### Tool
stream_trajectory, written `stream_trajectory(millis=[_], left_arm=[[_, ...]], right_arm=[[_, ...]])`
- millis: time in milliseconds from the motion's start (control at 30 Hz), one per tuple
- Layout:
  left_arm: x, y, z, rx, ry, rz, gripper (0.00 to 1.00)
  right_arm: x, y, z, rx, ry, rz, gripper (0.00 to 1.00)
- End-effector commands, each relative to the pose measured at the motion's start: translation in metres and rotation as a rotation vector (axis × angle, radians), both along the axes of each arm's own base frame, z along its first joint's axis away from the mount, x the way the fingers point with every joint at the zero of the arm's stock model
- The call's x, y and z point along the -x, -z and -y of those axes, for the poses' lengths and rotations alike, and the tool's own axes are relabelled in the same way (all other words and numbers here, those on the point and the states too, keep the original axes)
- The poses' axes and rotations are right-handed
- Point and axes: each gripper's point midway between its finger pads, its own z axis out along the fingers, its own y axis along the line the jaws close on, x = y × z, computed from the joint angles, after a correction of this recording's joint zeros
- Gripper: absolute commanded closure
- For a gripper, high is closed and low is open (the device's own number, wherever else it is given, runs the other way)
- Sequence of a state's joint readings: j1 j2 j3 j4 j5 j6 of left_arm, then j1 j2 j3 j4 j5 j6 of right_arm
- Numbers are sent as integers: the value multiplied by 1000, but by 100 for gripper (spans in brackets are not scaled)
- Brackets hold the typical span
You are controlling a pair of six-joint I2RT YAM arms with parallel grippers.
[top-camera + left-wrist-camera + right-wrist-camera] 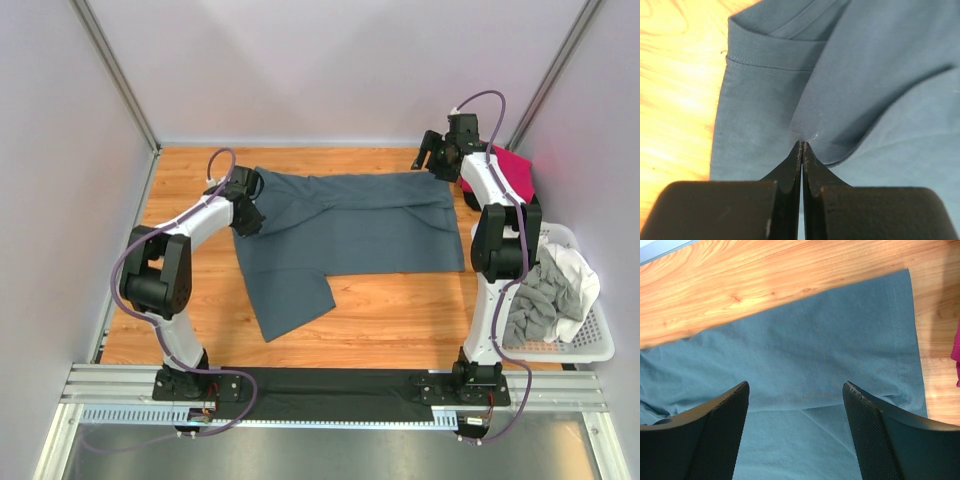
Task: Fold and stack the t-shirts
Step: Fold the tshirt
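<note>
A white basket (565, 352) of grey and white shirts (555, 295) stands at right; a magenta shirt (517, 172) lies behind the right arm (495, 240). We see the blue-grey t-shirt (360, 235) spread on the table (400, 310): left gripper (802, 145) clamped on its fold, right gripper (795, 385) wide apart above its hem.

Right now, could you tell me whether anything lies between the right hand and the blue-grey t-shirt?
Nothing visible does: the right hand hangs open over the blue-grey t-shirt, only bare cloth between its fingers. The magenta t-shirt lies aside.
</note>
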State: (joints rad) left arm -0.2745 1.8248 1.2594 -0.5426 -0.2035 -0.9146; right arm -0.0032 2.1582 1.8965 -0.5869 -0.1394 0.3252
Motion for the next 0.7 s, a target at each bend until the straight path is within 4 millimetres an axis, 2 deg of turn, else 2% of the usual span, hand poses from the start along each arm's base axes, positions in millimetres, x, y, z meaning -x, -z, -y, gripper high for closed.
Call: stream_trajectory(millis=[0,300,667], left_arm=[[-4,-41,-1,0,26,90,100],[13,-59,18,-35,107,57,100],[20,-67,21,-72,134,43,100]], right_arm=[[-4,-17,4,16,7,44,23],[-4,-14,4,18,9,36,23],[-1,-8,5,25,11,20,23]])
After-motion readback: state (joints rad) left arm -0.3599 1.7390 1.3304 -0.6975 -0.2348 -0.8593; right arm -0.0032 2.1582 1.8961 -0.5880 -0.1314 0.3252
